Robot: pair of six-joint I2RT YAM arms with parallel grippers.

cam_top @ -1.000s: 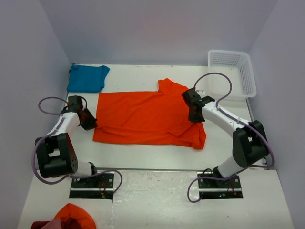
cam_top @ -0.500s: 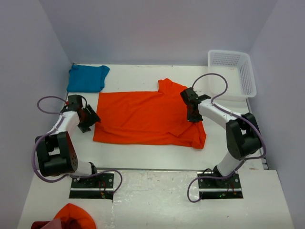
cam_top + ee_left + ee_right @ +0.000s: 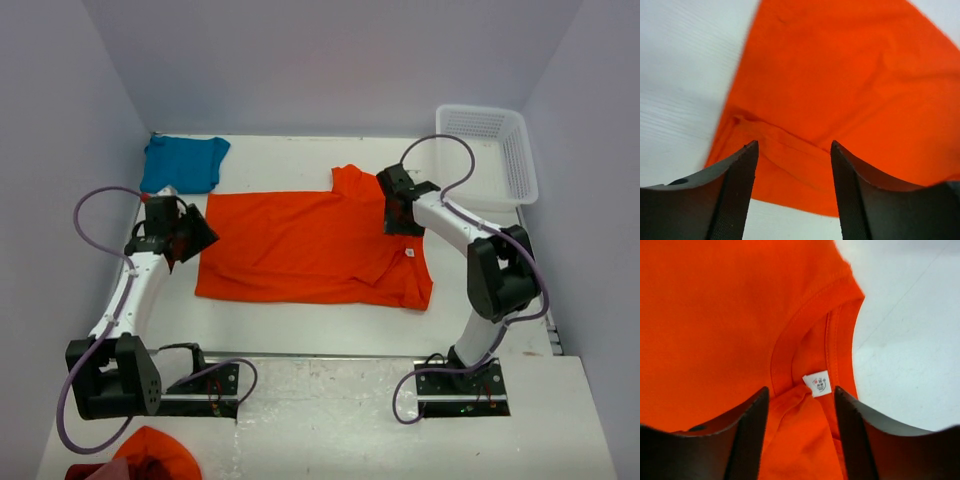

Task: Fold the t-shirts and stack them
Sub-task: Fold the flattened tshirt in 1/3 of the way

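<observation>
**Orange shirt (image 3: 300,245) partly folded, stacking not yet done**

The left end effector (image 3: 792,145) is hovering wide and empty over the shirt's left edge. The right end effector (image 3: 800,390), equally wide and empty, is hovering over the collar label (image 3: 817,384). The shirt is lying mid-desk (image 3: 320,325), seemingly needing more folds. The teal shirt (image 3: 183,163) is sitting folded at the far left. Count: two shirts, one basket (image 3: 490,150).
</observation>
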